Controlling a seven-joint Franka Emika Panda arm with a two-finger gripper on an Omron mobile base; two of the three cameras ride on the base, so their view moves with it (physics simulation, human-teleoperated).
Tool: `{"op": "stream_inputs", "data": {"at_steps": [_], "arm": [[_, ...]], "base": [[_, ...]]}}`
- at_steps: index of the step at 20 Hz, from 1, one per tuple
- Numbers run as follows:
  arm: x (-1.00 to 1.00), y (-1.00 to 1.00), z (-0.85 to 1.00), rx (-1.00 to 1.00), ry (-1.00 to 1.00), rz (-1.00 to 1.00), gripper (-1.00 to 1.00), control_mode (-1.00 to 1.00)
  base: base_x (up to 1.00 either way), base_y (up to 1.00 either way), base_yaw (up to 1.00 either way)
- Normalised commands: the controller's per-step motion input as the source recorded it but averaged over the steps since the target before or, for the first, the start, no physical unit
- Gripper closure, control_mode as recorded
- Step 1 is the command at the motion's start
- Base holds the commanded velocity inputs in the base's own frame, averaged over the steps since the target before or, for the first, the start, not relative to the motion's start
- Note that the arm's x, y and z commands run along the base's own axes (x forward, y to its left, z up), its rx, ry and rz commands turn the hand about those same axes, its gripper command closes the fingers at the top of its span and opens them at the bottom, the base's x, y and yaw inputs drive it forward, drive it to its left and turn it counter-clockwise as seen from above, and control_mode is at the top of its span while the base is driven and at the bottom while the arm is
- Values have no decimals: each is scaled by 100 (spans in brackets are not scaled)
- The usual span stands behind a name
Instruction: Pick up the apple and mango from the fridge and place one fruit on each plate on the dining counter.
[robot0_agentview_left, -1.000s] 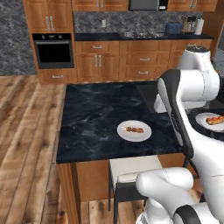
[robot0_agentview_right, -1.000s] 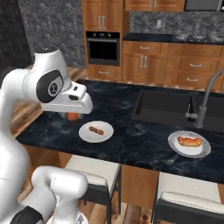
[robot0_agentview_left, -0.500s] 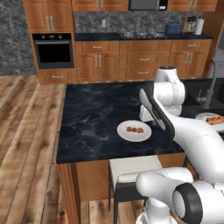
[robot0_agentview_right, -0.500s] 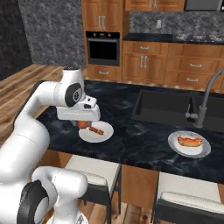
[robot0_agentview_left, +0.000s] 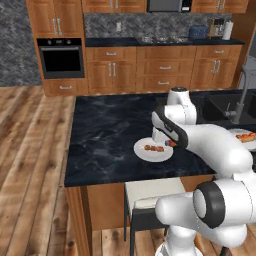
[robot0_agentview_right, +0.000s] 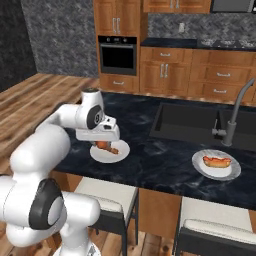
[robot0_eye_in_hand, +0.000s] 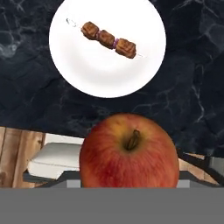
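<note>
on the black dining counter (robot0_agentview_left: 105, 135) in the wood kitchen, you have the gripper (robot0_agentview_right: 101, 142) clenched on the apple (robot0_eye_in_hand: 129, 151), stem up, hanging low by the near plate (robot0_eye_in_hand: 107, 65) so it can land beside the brown skewer (robot0_eye_in_hand: 107, 39). further right, near the sink (robot0_agentview_right: 187, 120), the second plate (robot0_agentview_right: 216, 169) waits, presumably for the mango.
</note>
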Motion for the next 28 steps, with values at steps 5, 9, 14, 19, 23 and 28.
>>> {"op": "stream_inputs", "data": {"at_steps": [5, 9, 14, 19, 23, 28], "arm": [[78, 0, -46, 0, 0, 0, 100, -100], [72, 0, -47, 0, 0, 0, 100, -100], [30, 0, -50, 0, 0, 0, 100, -100], [28, 0, -48, 0, 0, 0, 100, -100], [25, 0, -31, 0, 0, 0, 100, -100], [28, 2, -26, 3, 0, 0, 100, -100]], "base": [[0, 0, 0], [0, 0, 0], [0, 0, 0], [0, 0, 0], [0, 0, 0], [0, 0, 0]]}}
